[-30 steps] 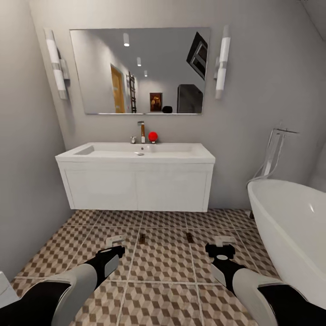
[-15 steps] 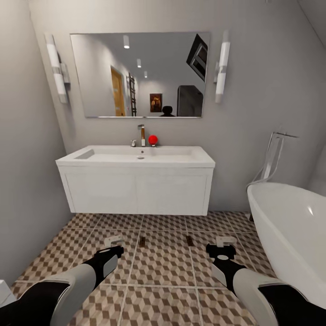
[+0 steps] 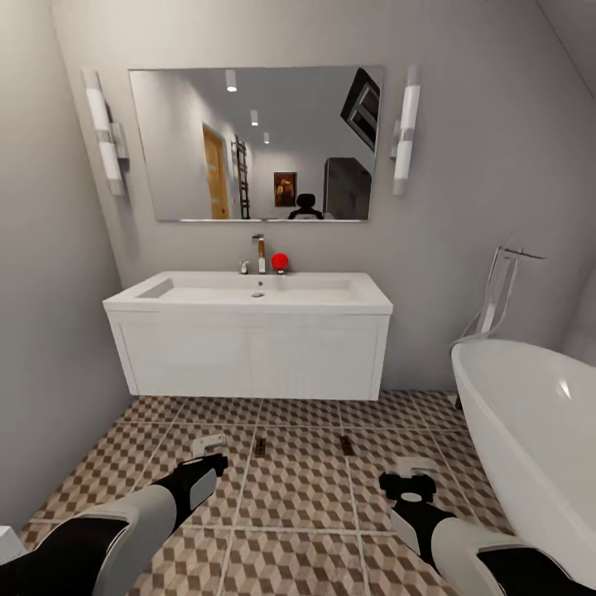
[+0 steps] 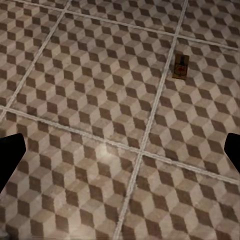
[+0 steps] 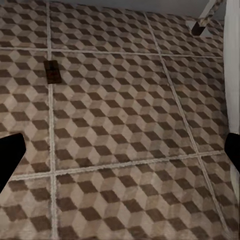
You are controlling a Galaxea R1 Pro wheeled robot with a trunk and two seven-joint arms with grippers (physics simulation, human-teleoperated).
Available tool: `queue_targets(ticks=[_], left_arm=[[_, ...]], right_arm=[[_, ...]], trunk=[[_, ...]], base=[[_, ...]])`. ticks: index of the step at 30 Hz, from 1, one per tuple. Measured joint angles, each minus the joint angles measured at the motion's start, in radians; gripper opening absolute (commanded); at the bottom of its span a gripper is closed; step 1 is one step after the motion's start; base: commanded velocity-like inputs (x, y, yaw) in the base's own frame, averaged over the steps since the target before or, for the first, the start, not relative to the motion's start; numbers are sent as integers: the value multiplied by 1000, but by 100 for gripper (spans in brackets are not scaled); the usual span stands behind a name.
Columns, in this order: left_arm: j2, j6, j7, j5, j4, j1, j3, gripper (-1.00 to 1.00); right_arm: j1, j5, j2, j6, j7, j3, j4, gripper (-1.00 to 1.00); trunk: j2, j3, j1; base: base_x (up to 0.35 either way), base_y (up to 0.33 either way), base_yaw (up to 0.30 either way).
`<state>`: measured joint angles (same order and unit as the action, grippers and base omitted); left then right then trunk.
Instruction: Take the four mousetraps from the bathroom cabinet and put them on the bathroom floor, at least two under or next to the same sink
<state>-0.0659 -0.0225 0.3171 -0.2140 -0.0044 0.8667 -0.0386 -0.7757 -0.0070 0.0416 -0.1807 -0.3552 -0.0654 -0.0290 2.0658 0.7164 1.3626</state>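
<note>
As the head view had drifted downward over the last second, with the vanity and mirror sitting lower in the picture than before, the change read as the camera rising or pulling back rather than anything on the floor moving. Nearest, the left end effector (image 3: 209,448) and the right end effector (image 3: 411,479) hung low over the bathroom floor (image 3: 298,488), and each wrist view showed its two dark fingertips at opposite edges with bare tile between, so both stood apart and held nothing.

Just beyond them, two mousetraps lay flat on the cube-patterned tiles: one (image 3: 260,448) ahead of the left arm, also caught in the left wrist view (image 4: 181,67) beside a grout line, and another (image 3: 347,445) ahead of the right arm, seen in the right wrist view (image 5: 52,71). Both sat in front of the bathroom sink (image 3: 248,291), near its wall-hung vanity though not beneath it. By my judgement these two were set down and the robot was backing off to fetch the remaining pair.

Farther back, a chrome faucet (image 3: 258,251) and a red ball (image 3: 280,261) stood on the basin's rear edge, a mirror (image 3: 257,142) hung above between two wall lights, and a white bathtub (image 3: 530,439) filled the right side.
</note>
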Motion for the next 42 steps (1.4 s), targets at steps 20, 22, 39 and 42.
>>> queue_targets(ticks=[20, 22, 39, 42], left_arm=[[6, 5, 0, 0, 0, -39, 1, 100], [6, 5, 0, 0, 0, -41, 1, 100], [6, -1, 0, -2, 0, -139, 3, 100], [6, -1, 0, -2, 0, -181, 3, 100]], right_arm=[[108, 1, -52, 25, 1, -2, 0, 100], [108, 1, -61, 28, 1, -2, 0, 100], [115, 1, -84, 41, 3, -1, -1, 100], [138, 1, -88, 47, 5, -1, -1, 100]], trunk=[[-140, -63, -77], [-154, -69, -84], [-273, -122, -150], [-294, -131, -161]], base=[[0, 0, 0], [0, 0, 0], [0, 0, 0], [0, 0, 0]])
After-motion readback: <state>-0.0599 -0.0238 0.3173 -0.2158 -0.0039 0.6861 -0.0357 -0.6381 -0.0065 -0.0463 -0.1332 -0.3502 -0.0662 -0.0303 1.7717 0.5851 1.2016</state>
